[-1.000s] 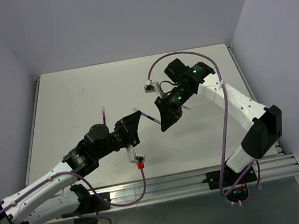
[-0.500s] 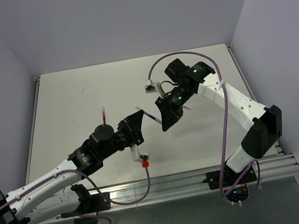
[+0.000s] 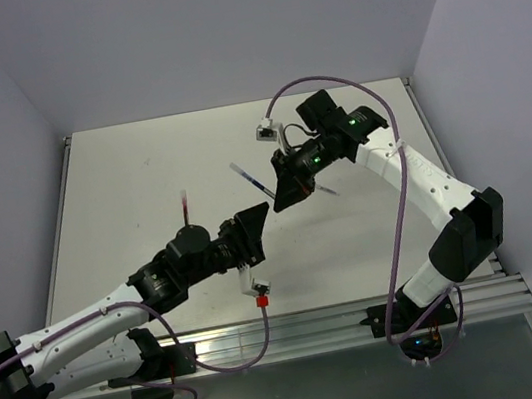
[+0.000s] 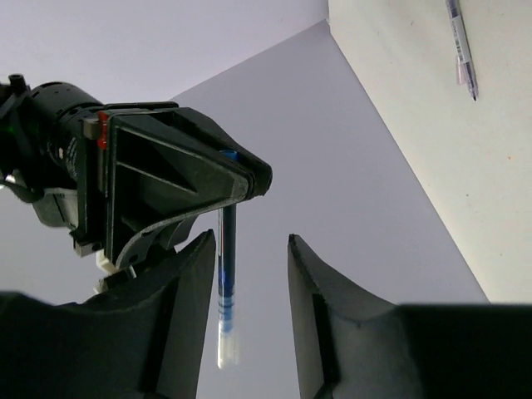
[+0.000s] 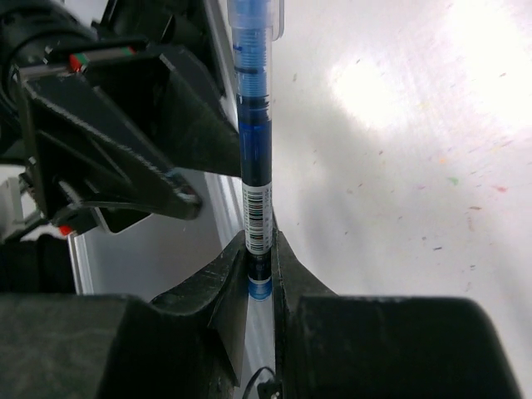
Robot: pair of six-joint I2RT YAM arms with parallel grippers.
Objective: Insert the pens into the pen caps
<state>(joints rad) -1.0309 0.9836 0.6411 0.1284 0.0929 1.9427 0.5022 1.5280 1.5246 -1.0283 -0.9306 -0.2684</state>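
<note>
Top view: the right fingers (image 3: 280, 192) sit mid-frame, clamped on the blue pen (image 3: 248, 178), which pokes toward the upper left above the counter (image 3: 122, 182). The left fingers (image 3: 255, 223) are just below it, spread apart, gripping nothing.

Left wrist cam: the pen (image 4: 226, 274) hangs lower centre, beyond the parted fingers.

Right wrist cam: the fingers are pinched tight on the pen's (image 5: 255, 158) barrel, dead centre.

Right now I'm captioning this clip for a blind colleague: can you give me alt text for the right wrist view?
A blue pen stands clamped in the right tool, its far end in a clear cap. The left tool, dark, sits just left of the pen, with the white table to the right.
</note>
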